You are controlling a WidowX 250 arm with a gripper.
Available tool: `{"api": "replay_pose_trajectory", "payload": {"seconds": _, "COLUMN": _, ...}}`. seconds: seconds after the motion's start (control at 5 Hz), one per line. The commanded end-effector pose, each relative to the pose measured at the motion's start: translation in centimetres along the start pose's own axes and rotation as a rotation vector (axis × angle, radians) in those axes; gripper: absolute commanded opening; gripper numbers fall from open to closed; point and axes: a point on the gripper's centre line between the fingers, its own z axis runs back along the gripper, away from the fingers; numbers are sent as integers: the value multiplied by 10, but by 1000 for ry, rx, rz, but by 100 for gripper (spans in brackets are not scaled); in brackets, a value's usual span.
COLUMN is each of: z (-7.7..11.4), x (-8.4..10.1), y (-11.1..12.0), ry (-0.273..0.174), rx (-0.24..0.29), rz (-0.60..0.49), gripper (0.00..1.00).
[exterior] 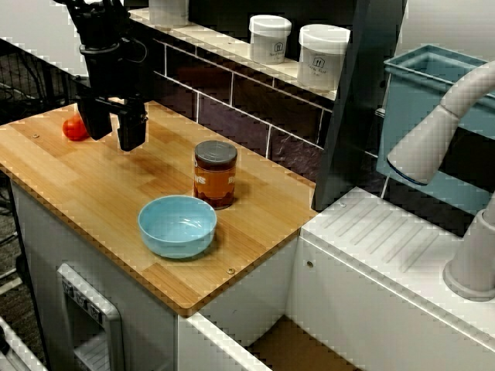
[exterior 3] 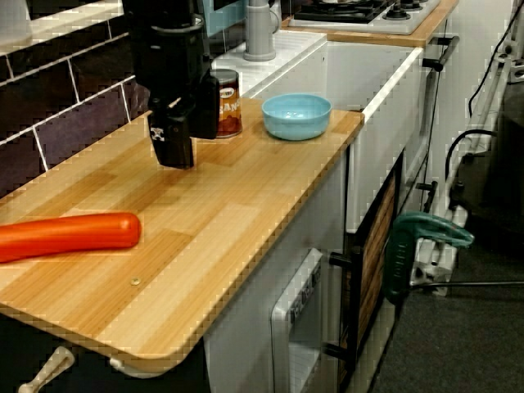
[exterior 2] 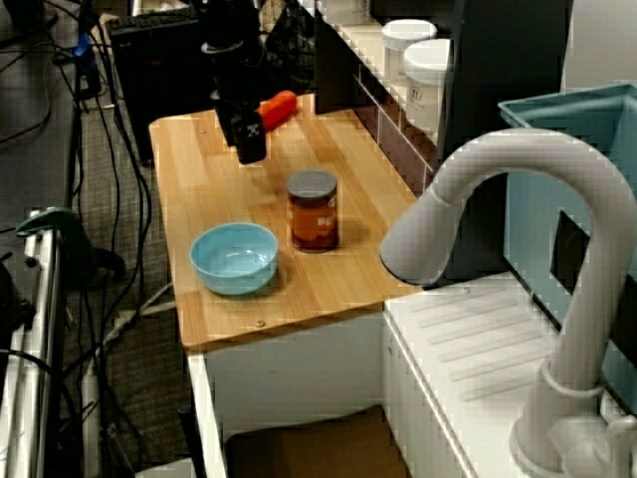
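In the high view facing the tiled wall, my black gripper (exterior: pixel 114 128) hangs low over the left part of the wooden counter (exterior: pixel 93 185). Its two fingers stand apart, open, with nothing between them. An orange carrot-like piece (exterior: pixel 75 127) lies just left of it, and I cannot tell if they touch. In the view from the sink side, the gripper (exterior 2: pixel 247 136) sits in front of the orange piece (exterior 2: pixel 277 108). The low view from the counter's end shows the gripper (exterior 3: pixel 187 135) well apart from the orange piece (exterior 3: pixel 70 235). A brown jar (exterior: pixel 215 174) and a blue bowl (exterior: pixel 177 225) stand further right.
Two white tubs (exterior: pixel 270 38) (exterior: pixel 322 56) stand on the ledge above the dark tiled wall. A grey faucet (exterior: pixel 441 131), a white drainboard (exterior: pixel 387 232) and a blue bin (exterior: pixel 433 85) lie to the right. A green clamp (exterior 3: pixel 417 237) hangs beside the cabinet.
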Motion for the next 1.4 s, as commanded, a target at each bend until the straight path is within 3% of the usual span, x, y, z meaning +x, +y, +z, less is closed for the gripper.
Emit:
{"api": "replay_pose_trajectory", "payload": {"seconds": 0.0, "z": 0, "x": 0, "y": 0, "ry": 0, "rx": 0, "rz": 0, "gripper": 100}}
{"api": "replay_pose_trajectory", "payload": {"seconds": 0.2, "z": 14, "x": -2, "y": -20, "ry": -8, "rx": -54, "rz": -86, "gripper": 100}}
{"api": "replay_pose_trajectory", "payload": {"seconds": 0.6, "z": 25, "x": 0, "y": -57, "ry": 12, "rx": -126, "rz": -192, "gripper": 100}}
{"api": "replay_pose_trajectory", "payload": {"seconds": 0.8, "z": 30, "x": 4, "y": -73, "ry": 1, "rx": -168, "rz": -277, "gripper": 100}}
{"api": "replay_pose_trajectory", "payload": {"seconds": 1.2, "z": 70, "x": 16, "y": -112, "ry": -48, "rx": -195, "rz": -532, "gripper": 100}}
